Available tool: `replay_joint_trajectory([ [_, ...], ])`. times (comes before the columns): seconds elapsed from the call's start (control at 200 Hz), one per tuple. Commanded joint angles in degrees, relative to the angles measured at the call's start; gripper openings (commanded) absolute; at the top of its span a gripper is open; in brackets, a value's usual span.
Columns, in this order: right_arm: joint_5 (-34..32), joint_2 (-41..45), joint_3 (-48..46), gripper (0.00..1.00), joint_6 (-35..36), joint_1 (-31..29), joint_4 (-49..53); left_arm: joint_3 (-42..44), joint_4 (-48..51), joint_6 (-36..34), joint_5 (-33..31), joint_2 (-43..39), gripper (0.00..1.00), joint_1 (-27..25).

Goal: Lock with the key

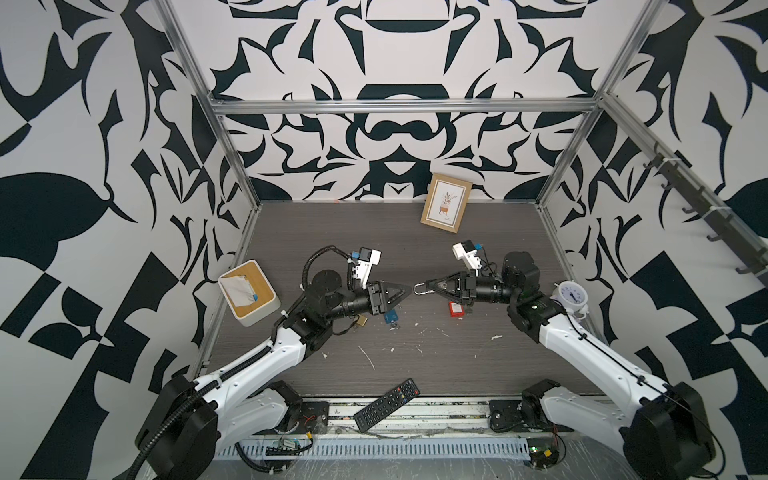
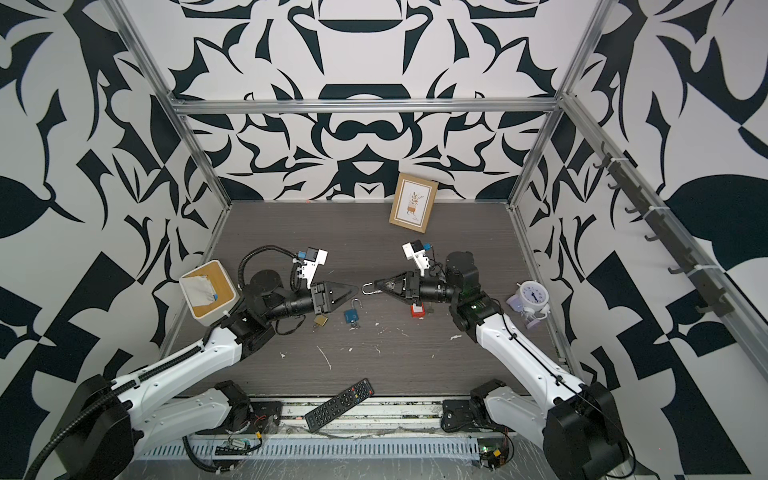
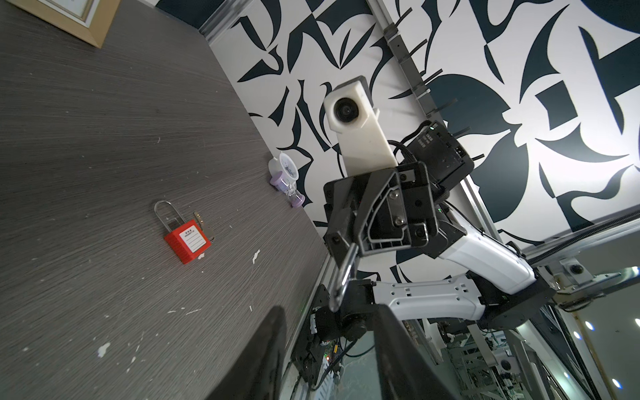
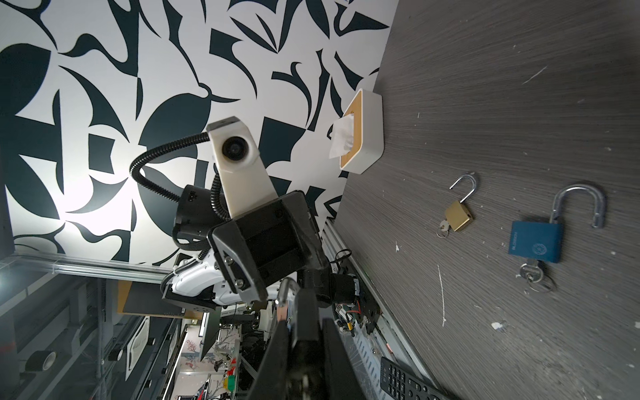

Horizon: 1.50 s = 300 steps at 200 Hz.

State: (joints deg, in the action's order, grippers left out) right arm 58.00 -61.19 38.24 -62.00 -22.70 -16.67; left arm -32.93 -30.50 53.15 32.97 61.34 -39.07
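- my left arm reaches in low from the near left corner with its wrist level. the left gripper (image 1: pixel 409 290) points across the middle, and in the left wrist view its black fingers stand apart with nothing clamped.
- near it on the grey wood-grain table (image 1: pixel 395 245) lie a small brass padlock (image 4: pixel 458 216) and a blue padlock (image 4: pixel 535 242). both have steel shackles swung open and keys in their bases.
- the held padlock (image 3: pixel 344 273) hangs above mid-table between the two grippers. its long axis runs level, and its bare steel shackle aims at the left fingertips, with its end just between them. i cannot tell if the shackle is latched.
- my right arm mirrors the left, wrist level. the right gripper (image 1: pixel 430 287) is clamped on that padlock's hidden body.
- a red padlock (image 3: pixel 187 242) lies flat under the right wrist, with a key (image 3: pixel 198 219) just beside it.
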Motion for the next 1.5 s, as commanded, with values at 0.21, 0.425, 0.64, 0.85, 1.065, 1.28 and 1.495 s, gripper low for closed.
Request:
replay_joint_trajectory([
  [0.21, -0.8, 0.4, 1.1, 0.0, 0.2, -0.5, -3.5, -3.3, -4.6, 0.9, -0.5, 3.6, 0.41, -1.8],
  [0.425, -0.7, 0.5, 1.1, 0.0, -0.5, -0.7, -4.3, -4.4, -4.7, 1.0, -0.2, 5.6, 0.33, -2.6],
  [0.64, -0.7, 0.8, 0.6, 0.0, -0.1, -0.7, -4.8, -4.1, -6.0, 1.8, -0.6, 6.5, 0.23, -2.6],
  [0.85, -0.9, 1.3, 0.4, 0.0, 0.7, -0.7, -4.8, -3.2, -12.3, 6.0, 0.0, 8.9, 0.17, -2.6],
  [1.065, -1.2, 1.9, 0.5, 0.0, 1.3, -1.0, -4.3, -3.1, -19.0, 10.0, 1.2, 13.1, 0.12, -2.6],
  [1.28, -1.5, 1.8, 1.0, 0.0, 2.1, -1.1, -3.3, -3.4, -18.3, 9.9, 1.6, 12.7, 0.04, -2.6],
  [1.495, -2.4, 1.4, 1.0, 0.0, 2.6, -1.1, -3.7, -4.0, -17.4, 9.9, 2.7, 13.0, 0.0, -2.6],
])
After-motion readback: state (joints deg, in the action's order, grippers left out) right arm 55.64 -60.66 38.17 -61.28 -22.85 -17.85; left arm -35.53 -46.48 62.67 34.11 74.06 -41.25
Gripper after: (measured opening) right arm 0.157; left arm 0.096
